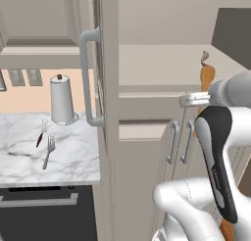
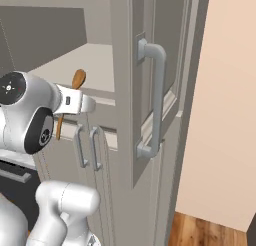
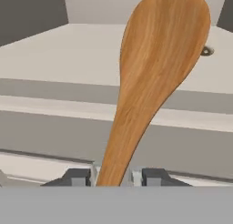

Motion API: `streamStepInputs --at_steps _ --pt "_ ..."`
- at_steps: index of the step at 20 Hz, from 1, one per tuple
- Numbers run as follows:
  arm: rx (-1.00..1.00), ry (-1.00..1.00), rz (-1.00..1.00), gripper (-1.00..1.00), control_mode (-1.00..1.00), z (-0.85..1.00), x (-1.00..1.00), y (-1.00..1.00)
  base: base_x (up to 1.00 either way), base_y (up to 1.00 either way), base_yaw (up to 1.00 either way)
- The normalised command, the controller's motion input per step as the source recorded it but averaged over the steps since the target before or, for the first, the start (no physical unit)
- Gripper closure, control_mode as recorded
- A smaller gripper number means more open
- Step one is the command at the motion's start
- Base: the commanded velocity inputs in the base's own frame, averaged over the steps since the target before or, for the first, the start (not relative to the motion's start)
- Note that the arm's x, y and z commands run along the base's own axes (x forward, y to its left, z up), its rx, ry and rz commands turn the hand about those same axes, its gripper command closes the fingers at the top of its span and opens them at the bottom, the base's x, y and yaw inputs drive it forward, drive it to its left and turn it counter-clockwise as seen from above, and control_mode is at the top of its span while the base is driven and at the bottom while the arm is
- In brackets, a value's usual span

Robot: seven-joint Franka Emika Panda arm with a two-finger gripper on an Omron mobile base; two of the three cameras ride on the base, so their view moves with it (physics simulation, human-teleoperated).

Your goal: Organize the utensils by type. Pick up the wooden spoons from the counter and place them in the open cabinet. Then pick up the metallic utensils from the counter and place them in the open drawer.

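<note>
So the gripper is pinching the wooden spoon by its handle, bowl end up, right in front of the open cabinet, just above the front edge of the cabinet's shelf. It isn't set down yet, so I'd say step one is nearly there but not done. Well left of the cabinet, the fork and the little black-handled utensil lie on the counter, untouched by the look of it, so the whole drawer part is left.
</note>
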Motion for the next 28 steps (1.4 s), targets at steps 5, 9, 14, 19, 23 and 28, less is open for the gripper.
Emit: streamStepInputs --at_steps 5,9,14,19,23,28 --pt "0.01 0.04 0.0 1.0 -1.0 0.45 0.59 0.0 0.0 0.0 0.0" --pt "0.0 0.0 0.0 1.0 -1.0 0.09 0.64 0.0 0.0 0.0 0.0" --pt "0.0 0.0 0.0 1.0 -1.0 0.0 0.85 0.0 0.0 0.0 0.0" --pt "0.02 0.0 0.0 1.0 -1.0 0.0 0.82 0.0 0.0 0.0 0.0" --pt "0.02 0.01 0.0 1.0 -1.0 0.1 0.83 0.0 0.0 0.0 0.0" --pt "0.01 -0.01 0.0 1.0 -1.0 0.02 0.7 0.0 0.0 0.0 0.0"
